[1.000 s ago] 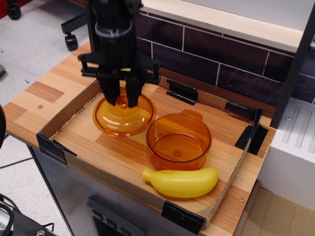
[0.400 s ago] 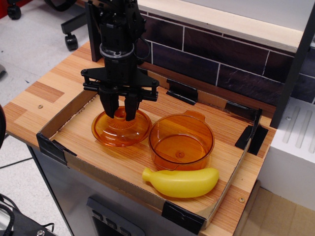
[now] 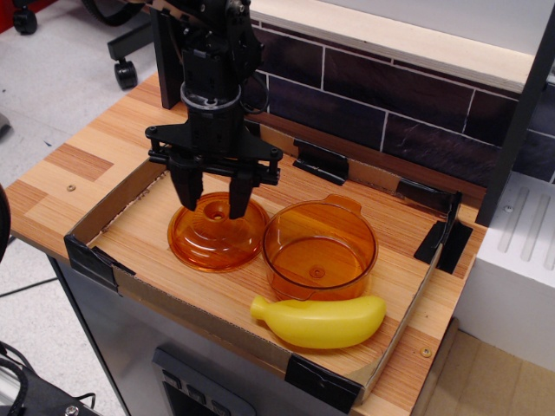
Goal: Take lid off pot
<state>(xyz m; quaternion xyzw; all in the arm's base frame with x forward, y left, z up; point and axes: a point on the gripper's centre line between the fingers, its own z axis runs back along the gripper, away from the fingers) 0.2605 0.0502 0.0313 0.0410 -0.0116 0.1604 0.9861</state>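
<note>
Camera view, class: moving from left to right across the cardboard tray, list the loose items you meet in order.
lid → pot. The banana lies in front of the pot and shares its span, so it is left unordered. The open gripper hangs over the lid.

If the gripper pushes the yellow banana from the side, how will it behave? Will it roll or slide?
The banana looks like smooth, glossy hollow plastic, so it is probably light and stiff. Its curved, rounded body likely rocks or pivots rather than rolling straight. Lying close to the pot, it might bump against it.
</note>
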